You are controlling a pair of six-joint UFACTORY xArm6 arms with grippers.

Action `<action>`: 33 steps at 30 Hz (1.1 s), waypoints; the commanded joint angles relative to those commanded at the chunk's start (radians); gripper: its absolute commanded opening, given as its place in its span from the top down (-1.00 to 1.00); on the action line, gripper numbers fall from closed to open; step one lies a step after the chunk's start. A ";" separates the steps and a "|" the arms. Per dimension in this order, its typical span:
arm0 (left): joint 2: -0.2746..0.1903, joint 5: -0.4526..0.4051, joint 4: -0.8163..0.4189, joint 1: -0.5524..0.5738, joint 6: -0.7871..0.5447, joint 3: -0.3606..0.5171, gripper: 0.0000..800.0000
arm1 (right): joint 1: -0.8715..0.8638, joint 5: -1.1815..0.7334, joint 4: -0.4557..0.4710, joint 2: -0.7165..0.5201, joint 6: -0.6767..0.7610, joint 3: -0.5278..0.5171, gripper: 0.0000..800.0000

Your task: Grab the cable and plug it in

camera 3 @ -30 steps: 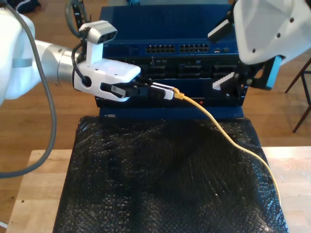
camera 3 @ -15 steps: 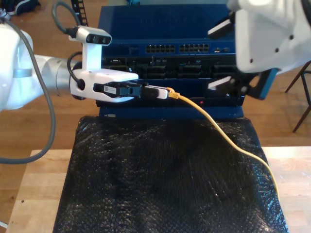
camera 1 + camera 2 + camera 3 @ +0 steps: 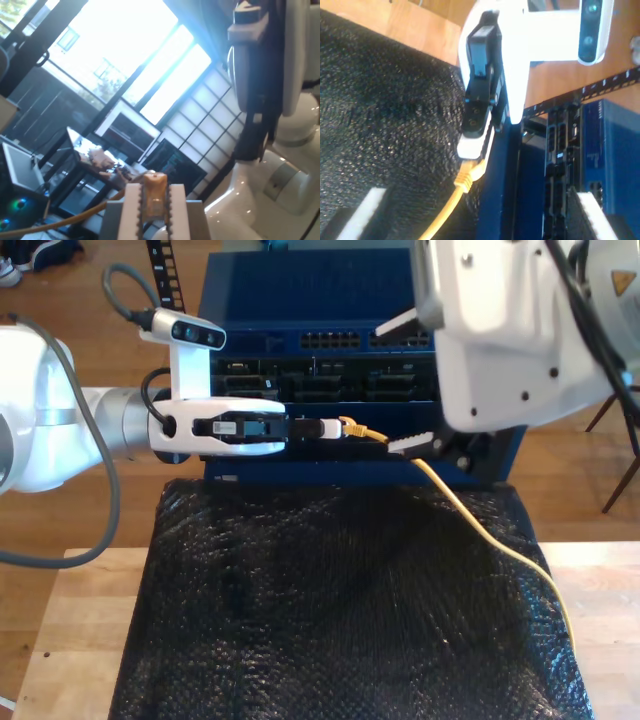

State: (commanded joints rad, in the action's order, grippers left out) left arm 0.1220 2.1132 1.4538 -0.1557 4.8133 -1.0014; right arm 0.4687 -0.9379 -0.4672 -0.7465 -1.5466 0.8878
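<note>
The yellow cable [image 3: 470, 522] runs from the exterior view's right edge, over the black mat, up to my first gripper [image 3: 338, 429]. That gripper is shut on the cable's plug end [image 3: 350, 426] and holds it level in front of the blue rack unit [image 3: 300, 285]. The first wrist view shows the plug [image 3: 154, 189] pinched between the toothed fingers [image 3: 132, 210]. My second gripper [image 3: 408, 385] hangs open just to the exterior view's right of the plug, with nothing between its white pads [image 3: 367, 210]. The second wrist view looks at my first gripper [image 3: 476, 150] and the cable [image 3: 445, 212].
The rack unit's front has rows of ports [image 3: 330, 340] behind both grippers. A black textured mat [image 3: 340, 610] covers the wooden table [image 3: 80, 640]. The second arm's bulky white body [image 3: 520, 330] hides the rack's side at the exterior view's right.
The second arm has swung toward the exterior view's left, closing in on the plug. My first gripper has rolled about its axis and still holds the plug at nearly the same spot.
</note>
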 joint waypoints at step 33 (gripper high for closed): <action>0.040 0.158 0.089 0.000 0.015 0.012 0.99 | 0.123 0.247 0.002 -0.041 -0.044 -0.138 -0.84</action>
State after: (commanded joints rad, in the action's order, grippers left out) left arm 0.1619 2.2712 1.5428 -0.1557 4.8286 -0.9891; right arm 0.5915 -0.6908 -0.4657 -0.7879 -1.5911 0.7497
